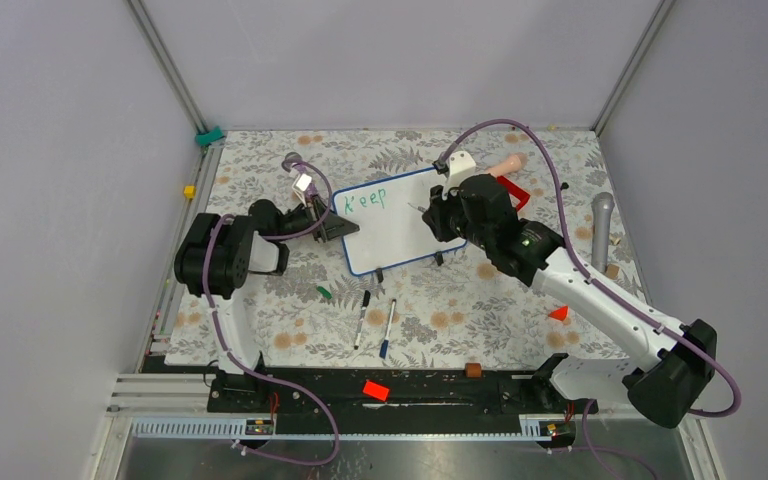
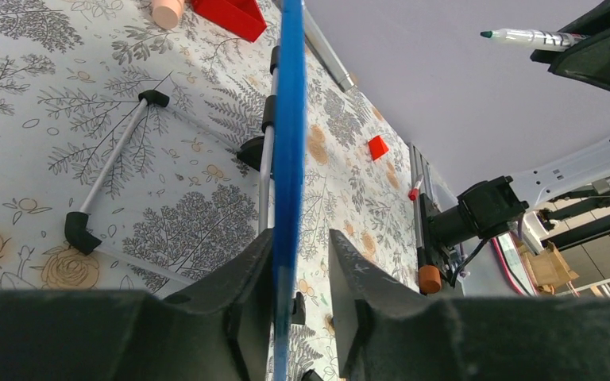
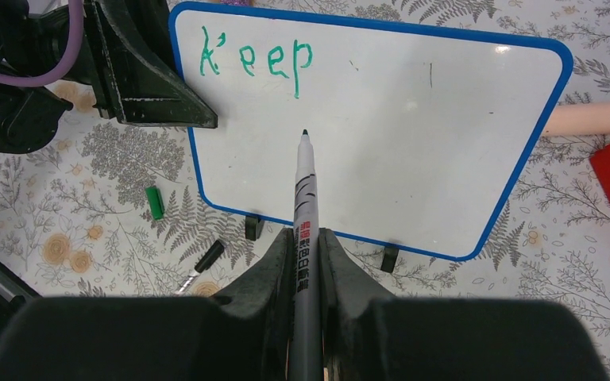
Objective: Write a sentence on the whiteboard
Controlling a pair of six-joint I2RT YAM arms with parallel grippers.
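The whiteboard [image 1: 400, 235] stands tilted on its black feet at mid-table; it also shows in the right wrist view [image 3: 413, 143], and edge-on as a blue rim in the left wrist view [image 2: 290, 119]. Of the sentence, only the green word "Keep" [image 3: 256, 59] is on it, at the top left [image 1: 367, 199]. My left gripper [image 1: 332, 222] is closing about the board's left edge [image 2: 302, 238]. My right gripper [image 3: 306, 234] is shut on a grey marker [image 3: 303, 190]. The marker's tip points at the board just below the "p"; I cannot tell if it touches.
A green cap [image 1: 323, 292] and two loose markers [image 1: 362, 318] [image 1: 388, 327] lie in front of the board. A red block [image 1: 517, 192], a peach cylinder [image 1: 507, 164] and a grey cylinder [image 1: 601, 228] lie behind and to the right. A small red wedge [image 1: 559, 313] sits near my right arm.
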